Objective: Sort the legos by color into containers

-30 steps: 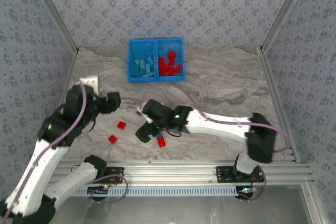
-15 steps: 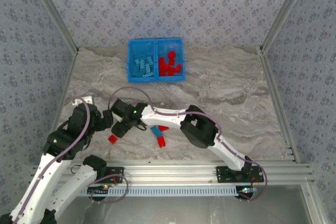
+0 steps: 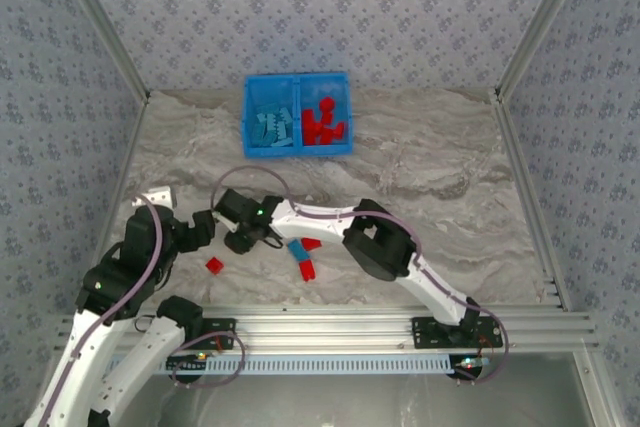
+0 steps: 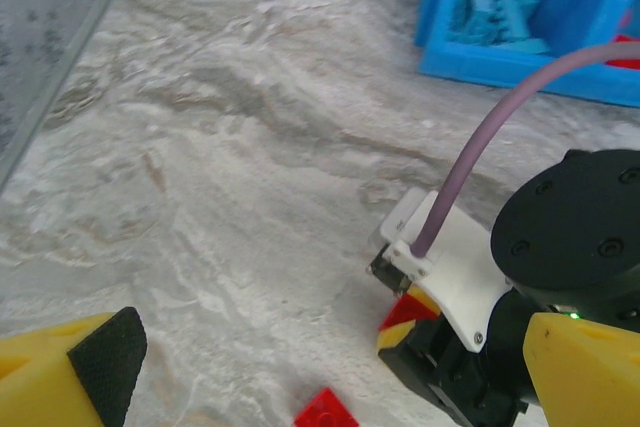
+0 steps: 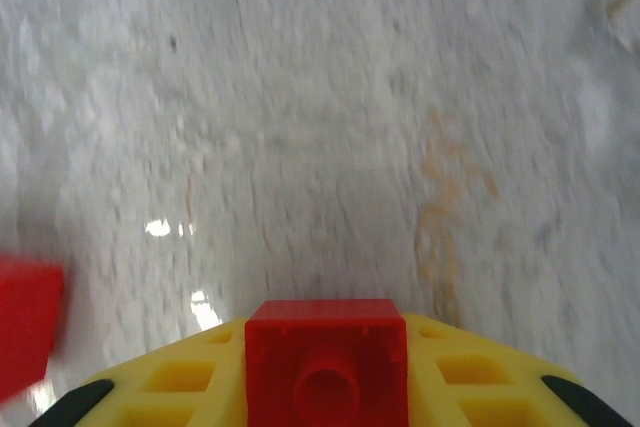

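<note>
The marbled tabletop (image 3: 450,177) carries a blue bin (image 3: 298,152) at its far edge, light-blue legos (image 3: 270,127) in its left compartment, red legos (image 3: 322,125) in its right. The right gripper (image 3: 240,239), spread over the middle bricks (image 3: 308,270) a second ago, has swung left and now clamps a red lego (image 5: 325,347) (one of the left pair). The second red lego (image 3: 213,264) lies loose nearby. The left gripper (image 3: 203,227) gapes wide, drawn back.

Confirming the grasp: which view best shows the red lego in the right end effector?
Right wrist: the red lego sits centred between the yellow fingers. Left wrist shows a red sliver in the right end effector. In top external, that end effector covers it.
</note>
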Action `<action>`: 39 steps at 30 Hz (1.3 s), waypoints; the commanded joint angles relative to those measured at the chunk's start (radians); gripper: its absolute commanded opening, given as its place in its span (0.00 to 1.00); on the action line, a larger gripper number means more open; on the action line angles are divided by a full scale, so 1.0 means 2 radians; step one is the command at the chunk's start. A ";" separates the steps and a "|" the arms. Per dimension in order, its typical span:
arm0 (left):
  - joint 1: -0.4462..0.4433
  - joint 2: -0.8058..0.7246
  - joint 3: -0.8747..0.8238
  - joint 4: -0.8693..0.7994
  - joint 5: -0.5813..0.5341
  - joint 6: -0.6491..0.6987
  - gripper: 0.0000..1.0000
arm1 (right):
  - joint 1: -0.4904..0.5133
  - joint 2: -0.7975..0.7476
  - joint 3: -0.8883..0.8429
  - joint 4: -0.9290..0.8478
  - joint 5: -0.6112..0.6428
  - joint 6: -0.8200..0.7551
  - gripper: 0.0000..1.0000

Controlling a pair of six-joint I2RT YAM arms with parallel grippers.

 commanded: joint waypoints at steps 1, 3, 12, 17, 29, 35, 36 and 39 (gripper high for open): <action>0.003 -0.029 -0.013 0.048 0.089 0.039 0.99 | -0.007 -0.093 -0.062 0.031 0.009 0.018 0.32; 0.003 -0.043 -0.020 0.075 0.160 0.052 0.99 | -0.017 -0.146 -0.112 0.051 0.009 0.033 0.32; 0.004 -0.053 -0.031 0.132 0.340 0.076 0.99 | -0.104 -0.324 -0.214 0.074 0.129 0.074 0.34; 0.003 -0.053 -0.031 0.139 0.344 0.076 0.99 | -0.202 -0.288 -0.159 0.058 0.159 0.083 0.32; 0.004 -0.053 -0.029 0.131 0.311 0.072 0.99 | -0.297 0.093 0.340 -0.072 0.158 0.058 0.34; 0.004 -0.050 -0.029 0.131 0.307 0.072 0.99 | -0.298 0.173 0.428 -0.014 0.128 0.029 0.43; 0.003 -0.048 -0.028 0.131 0.304 0.072 0.99 | -0.298 0.173 0.428 -0.004 0.137 0.024 0.47; 0.003 -0.041 -0.026 0.109 0.281 0.073 0.99 | -0.304 0.170 0.435 0.006 0.136 0.024 0.57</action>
